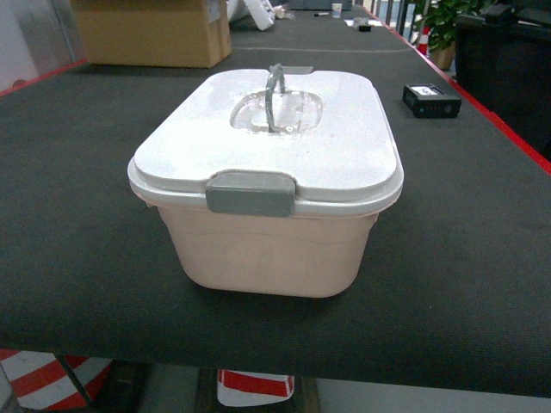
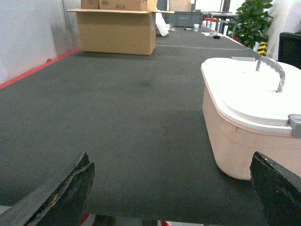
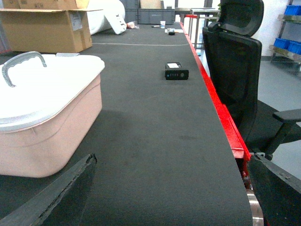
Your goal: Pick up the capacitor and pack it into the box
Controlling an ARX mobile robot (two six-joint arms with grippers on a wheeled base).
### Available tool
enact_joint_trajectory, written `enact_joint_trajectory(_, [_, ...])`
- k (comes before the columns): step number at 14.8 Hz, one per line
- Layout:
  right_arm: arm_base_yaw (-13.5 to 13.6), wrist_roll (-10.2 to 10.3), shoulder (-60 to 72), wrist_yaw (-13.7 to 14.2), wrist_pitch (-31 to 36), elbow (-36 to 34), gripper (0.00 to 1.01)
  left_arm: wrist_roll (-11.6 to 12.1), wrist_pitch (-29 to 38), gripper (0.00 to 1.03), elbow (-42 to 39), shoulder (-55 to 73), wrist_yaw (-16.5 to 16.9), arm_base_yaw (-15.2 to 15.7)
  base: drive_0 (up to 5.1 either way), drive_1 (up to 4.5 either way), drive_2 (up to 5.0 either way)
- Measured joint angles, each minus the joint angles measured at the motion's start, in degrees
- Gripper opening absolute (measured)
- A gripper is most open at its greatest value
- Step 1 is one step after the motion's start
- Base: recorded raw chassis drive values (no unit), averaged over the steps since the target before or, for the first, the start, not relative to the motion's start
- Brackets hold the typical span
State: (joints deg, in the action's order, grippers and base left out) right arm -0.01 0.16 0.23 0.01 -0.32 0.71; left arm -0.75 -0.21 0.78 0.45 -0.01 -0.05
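A: Where is the box (image 1: pixel 267 189)?

B: It sits on the dark surface (image 1: pixel 77 215), near that surface's front edge. It is a pale peach-pink tub, and its white lid (image 1: pixel 344 155) is on. The grey handle (image 1: pixel 275 95) stands upright in the lid's recessed middle, and a grey clasp (image 1: pixel 250 191) is folded down over the lid's near rim.

A: And the capacitor?

B: A small black block (image 1: pixel 431 100) lies behind the box and to its right, well apart from it, close to the surface's red edge. I cannot tell whether that is the capacitor.

A: The pincers?

B: The left pincer (image 2: pixel 174 188) is spread, its two dark fingers wide apart with nothing between them; it sits left of the box, not touching it. The right pincer (image 3: pixel 174 193) is spread too and holds nothing, right of the box.

A: Anything else?

B: A brown cardboard carton (image 1: pixel 151 30) stands far behind the box to its left, and a black office chair (image 3: pixel 235 61) stands beyond the red edge, right of the box.
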Motion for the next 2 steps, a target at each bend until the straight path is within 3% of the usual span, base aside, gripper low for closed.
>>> enact_joint_trajectory(2, [0.0, 0.0, 0.0, 0.0, 0.0, 0.0, 0.98, 0.0, 0.0, 0.98, 0.0, 0.0, 0.0, 0.0, 0.0, 0.0, 0.0])
